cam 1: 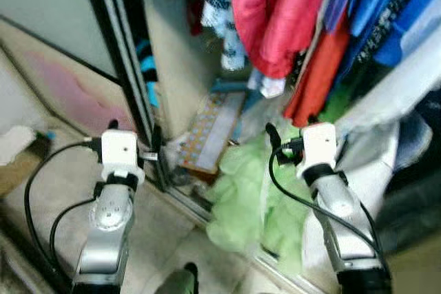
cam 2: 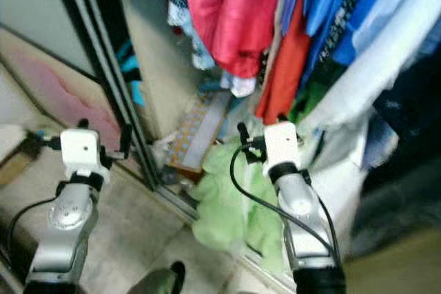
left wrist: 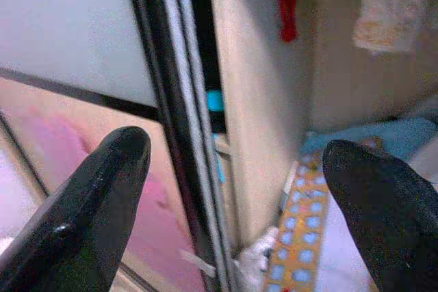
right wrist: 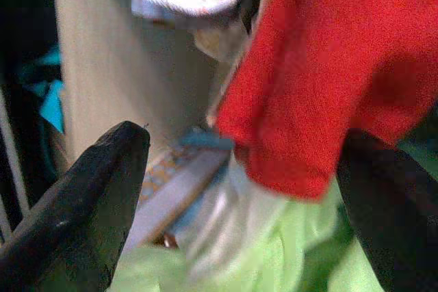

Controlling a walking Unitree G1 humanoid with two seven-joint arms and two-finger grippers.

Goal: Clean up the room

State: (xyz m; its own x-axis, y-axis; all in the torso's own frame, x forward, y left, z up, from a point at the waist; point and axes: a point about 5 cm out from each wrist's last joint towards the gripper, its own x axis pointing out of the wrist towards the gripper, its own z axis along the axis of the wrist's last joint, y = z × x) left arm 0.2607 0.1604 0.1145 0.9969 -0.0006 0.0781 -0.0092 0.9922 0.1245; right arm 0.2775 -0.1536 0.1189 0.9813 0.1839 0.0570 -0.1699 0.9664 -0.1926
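I face an open wardrobe. A light green cloth [cam 1: 248,191] lies heaped on its floor and spills over the sill; it also shows low in the right wrist view as green cloth [right wrist: 274,264]. My right gripper [cam 1: 293,130] hovers open just above the heap, below a hanging red garment [right wrist: 321,80]. At the black sliding-door frame [cam 1: 131,80], my left gripper [cam 1: 136,132] is open and holds nothing. Between its fingers the left wrist view shows the frame [left wrist: 171,100] and an orange board with blue dots [left wrist: 301,237].
Red, pink, blue and white clothes [cam 1: 289,12] hang closely across the wardrobe's top. The dotted board [cam 1: 210,132] lies flat on the wardrobe's floor. Pale tiled floor [cam 1: 165,232] lies before the sill, with a dark shape [cam 1: 180,280] at the bottom edge.
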